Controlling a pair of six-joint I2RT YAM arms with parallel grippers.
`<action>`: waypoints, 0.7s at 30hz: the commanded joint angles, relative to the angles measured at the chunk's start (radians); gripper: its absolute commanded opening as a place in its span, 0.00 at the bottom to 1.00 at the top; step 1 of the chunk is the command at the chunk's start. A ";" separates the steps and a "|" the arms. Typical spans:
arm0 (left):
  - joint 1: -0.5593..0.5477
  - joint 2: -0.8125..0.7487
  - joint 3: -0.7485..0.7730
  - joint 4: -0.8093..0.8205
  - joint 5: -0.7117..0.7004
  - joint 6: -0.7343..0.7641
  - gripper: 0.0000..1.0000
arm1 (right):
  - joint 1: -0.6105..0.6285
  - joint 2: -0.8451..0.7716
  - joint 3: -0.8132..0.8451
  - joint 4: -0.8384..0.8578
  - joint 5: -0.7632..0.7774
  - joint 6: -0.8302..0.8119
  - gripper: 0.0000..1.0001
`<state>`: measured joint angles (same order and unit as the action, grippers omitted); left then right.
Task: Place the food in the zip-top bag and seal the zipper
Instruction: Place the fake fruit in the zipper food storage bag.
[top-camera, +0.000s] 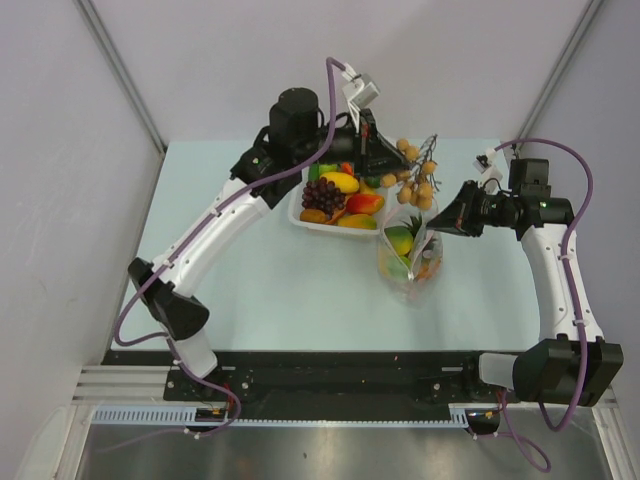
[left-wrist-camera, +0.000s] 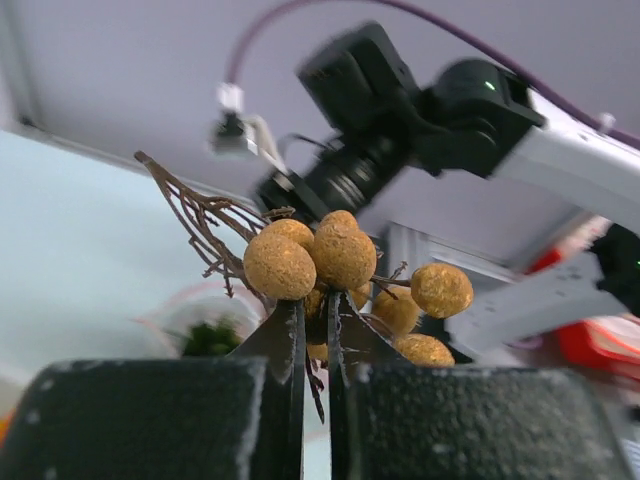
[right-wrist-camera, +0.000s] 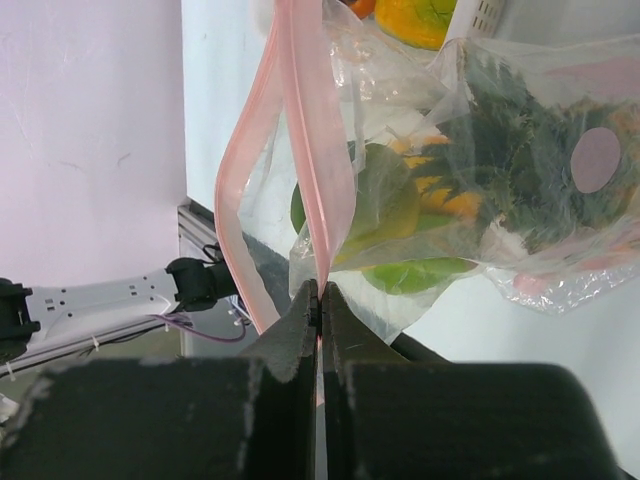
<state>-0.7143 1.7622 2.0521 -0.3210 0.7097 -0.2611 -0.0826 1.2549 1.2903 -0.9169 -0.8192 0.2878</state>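
Observation:
My left gripper (top-camera: 388, 163) is shut on the twig stem of the brown bunch (top-camera: 417, 177) and holds it in the air above the bag; the bunch's round brown fruits (left-wrist-camera: 318, 256) fill the left wrist view just past my fingertips (left-wrist-camera: 313, 312). The zip-top bag (top-camera: 412, 255) stands open on the table with the pineapple and green pieces (right-wrist-camera: 400, 215) inside. My right gripper (top-camera: 447, 222) is shut on the bag's pink zipper strip (right-wrist-camera: 305, 170) and holds the mouth up, as the right wrist view (right-wrist-camera: 320, 292) shows.
A white tray (top-camera: 300, 216) behind the bag holds dark grapes (top-camera: 321, 193), a yellow mango (top-camera: 340, 182), a red-yellow piece (top-camera: 365, 203) and other fruit. Grey walls enclose the table on three sides.

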 joint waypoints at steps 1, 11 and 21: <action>-0.037 -0.101 -0.156 0.128 0.076 -0.220 0.00 | -0.002 -0.026 0.006 0.030 -0.001 0.008 0.00; -0.065 -0.199 -0.450 0.169 0.077 -0.374 0.00 | -0.002 -0.054 0.001 0.044 -0.003 0.001 0.00; -0.073 -0.150 -0.469 0.206 0.071 -0.483 0.00 | 0.015 -0.074 0.009 0.046 -0.029 -0.019 0.00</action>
<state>-0.7807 1.6176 1.5734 -0.1795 0.7738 -0.6689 -0.0792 1.2217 1.2903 -0.9058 -0.8207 0.2871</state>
